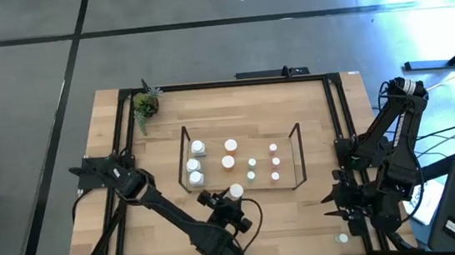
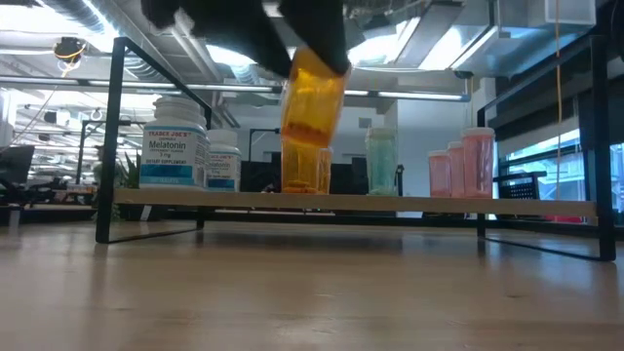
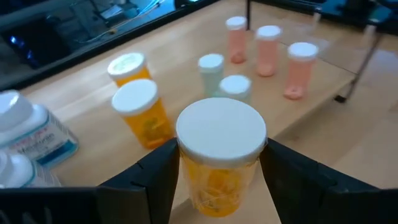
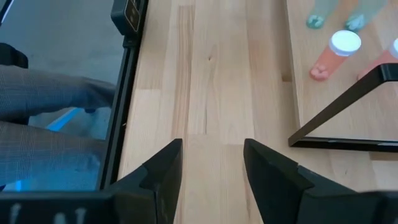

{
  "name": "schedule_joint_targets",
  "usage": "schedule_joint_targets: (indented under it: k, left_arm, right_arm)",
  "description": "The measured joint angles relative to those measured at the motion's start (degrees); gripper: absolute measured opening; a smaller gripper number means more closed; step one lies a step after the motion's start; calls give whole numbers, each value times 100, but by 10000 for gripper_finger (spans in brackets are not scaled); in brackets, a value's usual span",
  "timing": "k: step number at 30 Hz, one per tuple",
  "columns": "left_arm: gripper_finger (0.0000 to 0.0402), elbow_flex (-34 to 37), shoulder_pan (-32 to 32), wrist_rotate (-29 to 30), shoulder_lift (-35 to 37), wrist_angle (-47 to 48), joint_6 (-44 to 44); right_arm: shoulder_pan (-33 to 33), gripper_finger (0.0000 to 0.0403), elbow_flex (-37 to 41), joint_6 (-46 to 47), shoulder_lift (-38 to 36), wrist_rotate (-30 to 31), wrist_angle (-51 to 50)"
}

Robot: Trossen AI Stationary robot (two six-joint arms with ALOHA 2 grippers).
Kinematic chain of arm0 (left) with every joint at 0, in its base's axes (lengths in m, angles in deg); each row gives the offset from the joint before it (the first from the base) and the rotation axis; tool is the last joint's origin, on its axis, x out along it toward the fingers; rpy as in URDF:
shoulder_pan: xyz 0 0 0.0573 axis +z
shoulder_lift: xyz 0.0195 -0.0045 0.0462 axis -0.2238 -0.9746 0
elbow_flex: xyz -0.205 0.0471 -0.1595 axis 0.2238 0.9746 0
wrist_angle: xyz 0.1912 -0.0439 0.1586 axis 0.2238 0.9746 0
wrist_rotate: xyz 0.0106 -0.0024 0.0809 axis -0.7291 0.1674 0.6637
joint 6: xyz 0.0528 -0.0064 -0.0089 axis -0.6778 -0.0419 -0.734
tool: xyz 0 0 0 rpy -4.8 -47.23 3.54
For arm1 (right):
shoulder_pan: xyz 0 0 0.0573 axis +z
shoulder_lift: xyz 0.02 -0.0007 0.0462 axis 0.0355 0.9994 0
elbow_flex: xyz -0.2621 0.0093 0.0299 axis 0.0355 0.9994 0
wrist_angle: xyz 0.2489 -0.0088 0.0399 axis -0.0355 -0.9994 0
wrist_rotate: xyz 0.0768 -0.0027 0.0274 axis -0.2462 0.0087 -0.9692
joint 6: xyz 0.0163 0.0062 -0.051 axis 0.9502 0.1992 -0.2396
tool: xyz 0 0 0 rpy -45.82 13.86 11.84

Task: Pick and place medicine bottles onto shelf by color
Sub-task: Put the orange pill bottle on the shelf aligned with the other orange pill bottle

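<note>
Left hand (image 3: 219,180) clamped on an orange bottle (image 3: 219,163), fingers (image 3: 158,174) pressed to both sides of its body just under the white cap. Held upright and lifted clear of the desk (image 1: 294,213), just in front of the shelf (image 1: 300,156), near its middle along the front edge.

On the shelf, taking its left end frame as the landmark: nearest it, white bottles (image 1: 196,150), labelled Melatonin (image 2: 174,148) and alike in size. Farther from that frame, two orange bottles (image 3: 143,112) standing directly behind the lifted one. Beyond those, two teal bottles (image 3: 211,67). Farthest from that frame, close to the opposite end, three pink bottles (image 3: 268,50) in a row.

Small potted plant (image 1: 146,106) on the desk at the back, past the same left end frame.

Right hand (image 4: 210,168) well off the shelf's other end, raised over bare desk, fingers apart and gripping nothing. One small white-capped bottle (image 1: 343,238) on the desk near that arm, at the front edge.
</note>
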Motion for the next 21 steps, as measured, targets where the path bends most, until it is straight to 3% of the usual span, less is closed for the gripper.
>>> schedule_joint_targets:
  k: [14, 21]
  left_arm:
    - [208, 979, 32, 273, -2, 218, 1640]
    - [208, 1133, 62, 350, -2, 183, 1925]
  right_arm:
    - [0, 172, 0, -5, 0, 1, 0]
    - [2, 172, 0, -18, 0, 156, -4]
